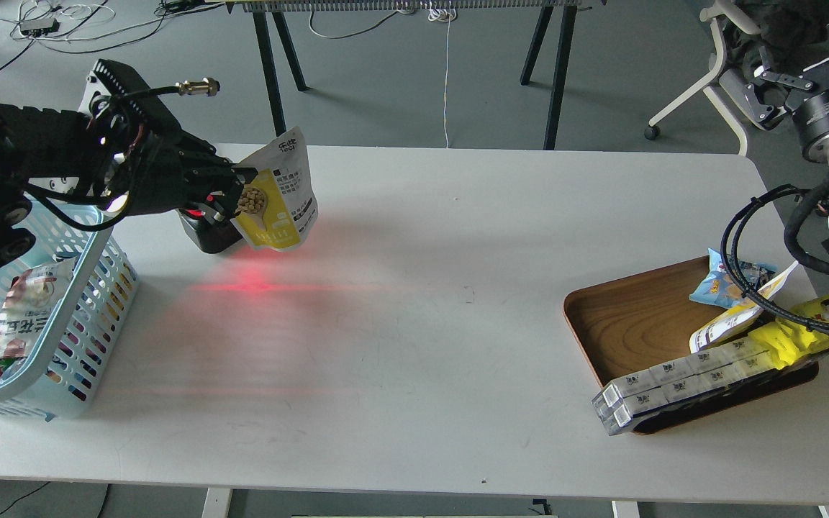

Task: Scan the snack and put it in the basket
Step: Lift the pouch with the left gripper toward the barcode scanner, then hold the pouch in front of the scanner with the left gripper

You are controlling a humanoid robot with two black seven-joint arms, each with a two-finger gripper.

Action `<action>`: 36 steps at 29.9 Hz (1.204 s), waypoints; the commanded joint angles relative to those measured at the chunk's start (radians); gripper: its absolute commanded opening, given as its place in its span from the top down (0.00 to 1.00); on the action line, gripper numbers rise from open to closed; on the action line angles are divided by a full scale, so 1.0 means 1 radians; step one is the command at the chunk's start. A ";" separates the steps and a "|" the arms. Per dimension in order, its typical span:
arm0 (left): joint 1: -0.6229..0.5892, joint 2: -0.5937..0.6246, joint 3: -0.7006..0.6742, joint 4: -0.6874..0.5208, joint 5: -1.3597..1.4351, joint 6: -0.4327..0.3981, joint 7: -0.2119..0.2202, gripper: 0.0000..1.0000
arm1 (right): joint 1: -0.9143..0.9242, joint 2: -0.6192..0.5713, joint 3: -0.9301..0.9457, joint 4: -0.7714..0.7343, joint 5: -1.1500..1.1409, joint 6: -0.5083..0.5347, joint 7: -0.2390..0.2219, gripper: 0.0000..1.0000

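Observation:
My left gripper (236, 194) is shut on the snack (279, 198), a small yellow-and-white pouch with beige beans pictured on it. It holds the pouch in the air at the table's far left, right in front of a black scanner (202, 232) that throws a red line on the tabletop. The light blue basket (91, 288) stands at the left edge, below and left of the gripper, with a packet inside. My right gripper (792, 72) is raised at the top right, away from the table; its fingers look spread and hold nothing.
A brown wooden tray (623, 316) at the right holds a blue snack bag (720, 280), a long yellow packet (796, 334) and white cartons (681, 381). Right arm cables (753, 259) hang over the tray. Table legs and a chair stand beyond the far edge.

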 commanded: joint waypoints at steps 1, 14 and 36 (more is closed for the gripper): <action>0.010 0.000 -0.002 0.000 0.001 0.000 -0.001 1.00 | 0.000 0.000 0.001 0.000 0.000 0.000 0.000 0.00; 0.030 0.018 -0.005 -0.067 0.002 0.000 -0.002 1.00 | 0.016 0.012 0.005 0.001 0.000 0.000 0.000 0.01; 0.022 0.073 -0.012 -0.115 0.002 0.000 -0.015 1.00 | 0.027 0.001 0.016 0.003 0.000 0.000 0.005 0.00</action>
